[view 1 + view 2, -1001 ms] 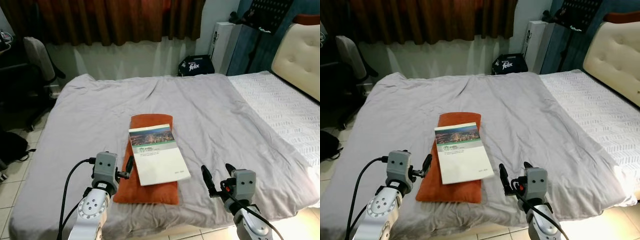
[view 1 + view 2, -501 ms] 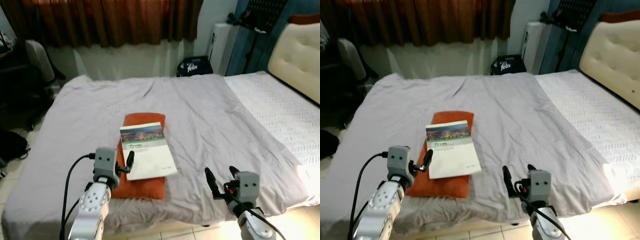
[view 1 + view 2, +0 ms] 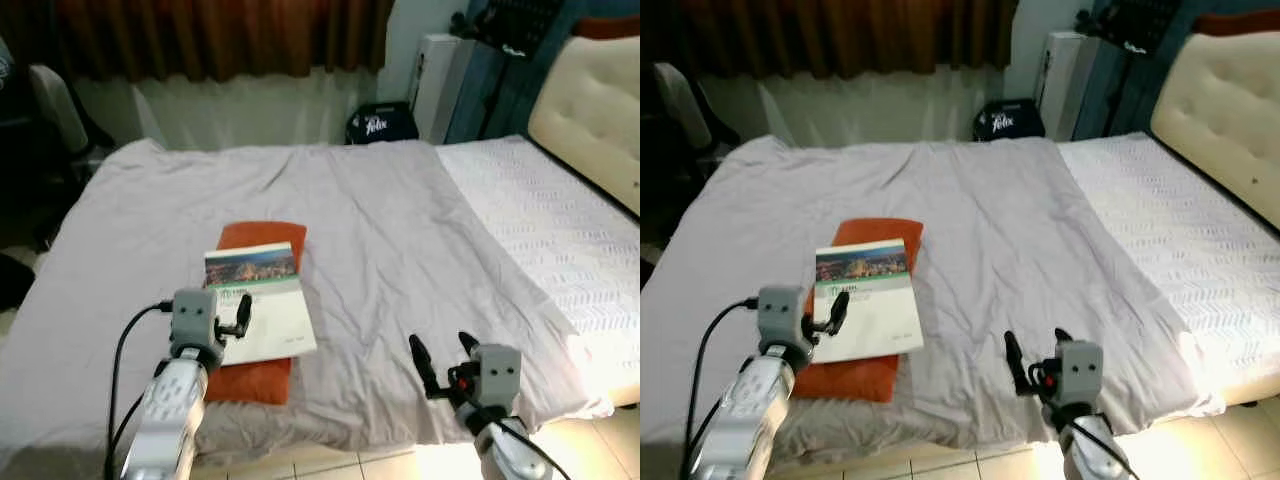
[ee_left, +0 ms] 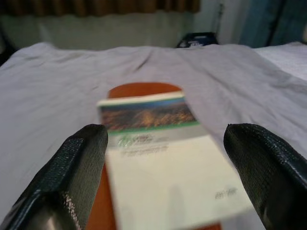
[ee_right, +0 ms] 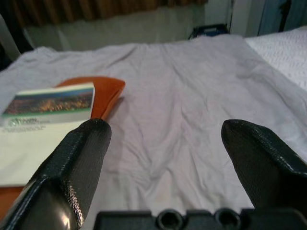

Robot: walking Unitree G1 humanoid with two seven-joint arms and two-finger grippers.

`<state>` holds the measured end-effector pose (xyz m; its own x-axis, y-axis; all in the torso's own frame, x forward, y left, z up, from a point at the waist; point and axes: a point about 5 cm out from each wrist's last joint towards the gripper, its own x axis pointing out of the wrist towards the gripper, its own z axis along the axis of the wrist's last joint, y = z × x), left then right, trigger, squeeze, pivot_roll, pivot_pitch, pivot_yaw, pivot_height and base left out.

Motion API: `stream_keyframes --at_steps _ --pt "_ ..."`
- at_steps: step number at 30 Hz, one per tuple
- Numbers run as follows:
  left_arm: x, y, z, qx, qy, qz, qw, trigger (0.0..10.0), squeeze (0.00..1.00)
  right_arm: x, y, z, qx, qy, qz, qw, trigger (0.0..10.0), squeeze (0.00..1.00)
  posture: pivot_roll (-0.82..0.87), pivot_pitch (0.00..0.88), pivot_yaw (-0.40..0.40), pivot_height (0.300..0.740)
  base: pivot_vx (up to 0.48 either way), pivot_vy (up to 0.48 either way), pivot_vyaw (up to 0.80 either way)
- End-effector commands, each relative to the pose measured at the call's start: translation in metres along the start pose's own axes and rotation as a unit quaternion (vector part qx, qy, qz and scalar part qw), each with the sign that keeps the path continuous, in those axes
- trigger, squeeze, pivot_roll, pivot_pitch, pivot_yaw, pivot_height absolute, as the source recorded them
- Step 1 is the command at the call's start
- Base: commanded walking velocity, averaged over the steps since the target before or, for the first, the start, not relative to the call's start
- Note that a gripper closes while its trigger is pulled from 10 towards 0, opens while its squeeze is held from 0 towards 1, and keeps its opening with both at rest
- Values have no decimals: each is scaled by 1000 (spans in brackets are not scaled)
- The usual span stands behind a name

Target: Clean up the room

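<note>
A white book [image 3: 255, 300] with a city photo on its cover lies on an orange cloth [image 3: 262, 234], on the grey blanket [image 3: 400, 220] covering the bed. My left gripper [image 3: 226, 312] hovers at the book's near left corner, open, with nothing between its fingers. In the left wrist view the book [image 4: 163, 153] lies just ahead of the spread fingers [image 4: 81, 158]. My right gripper [image 3: 440, 350] is open and empty over the blanket's front part, to the right of the book. The right wrist view has the book [image 5: 43, 120] and the cloth [image 5: 105, 93] off to one side.
A white patterned sheet [image 3: 540, 210] and a cream headboard [image 3: 590, 110] lie on the right. Beyond the bed stand a black bag [image 3: 375, 122], a white box [image 3: 435, 75], a dark stand [image 3: 510, 30] and curtains. An office chair [image 3: 45, 105] is far left. Tiled floor borders the bed's front edge.
The whole picture has shifted, so the camera has moved; the book now sits further left in view. Both grippers stay open, and the book and cloth lie as before.
</note>
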<state>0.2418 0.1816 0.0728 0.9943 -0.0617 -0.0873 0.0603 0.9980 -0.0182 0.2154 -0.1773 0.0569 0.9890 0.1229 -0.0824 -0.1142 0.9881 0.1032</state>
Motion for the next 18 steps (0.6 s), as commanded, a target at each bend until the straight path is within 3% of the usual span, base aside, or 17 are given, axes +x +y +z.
stream_keyframes --at_steps 1,4,9,12,16,18 --pt "-10 7 22 6 -43 2 999 10000 0 -3 -3 16 -7 -35 -2 999 10000 0 -5 0 0 740 285 386 0" --pt "-21 7 28 22 -51 -9 998 10000 0 -10 -6 19 -14 -35 -3 999 10000 0 1 0 -4 740 289 385 0" --pt "-36 -4 30 20 -46 -43 998 10000 0 -23 -4 21 -26 -27 15 999 10000 0 18 0 -21 740 356 270 0" --pt "-29 -2 25 21 -31 -30 999 10000 0 -20 -3 18 -29 -17 18 999 10000 0 21 0 -25 740 450 0 0" --pt "-13 -8 21 29 -5 -66 997 10000 0 -15 3 19 -30 -16 26 999 10000 0 23 0 -27 740 474 0 0" --pt "9 -14 25 66 -1 -81 994 10000 0 -11 7 18 -33 -15 30 999 10000 0 20 0 -28 740 236 0 0"
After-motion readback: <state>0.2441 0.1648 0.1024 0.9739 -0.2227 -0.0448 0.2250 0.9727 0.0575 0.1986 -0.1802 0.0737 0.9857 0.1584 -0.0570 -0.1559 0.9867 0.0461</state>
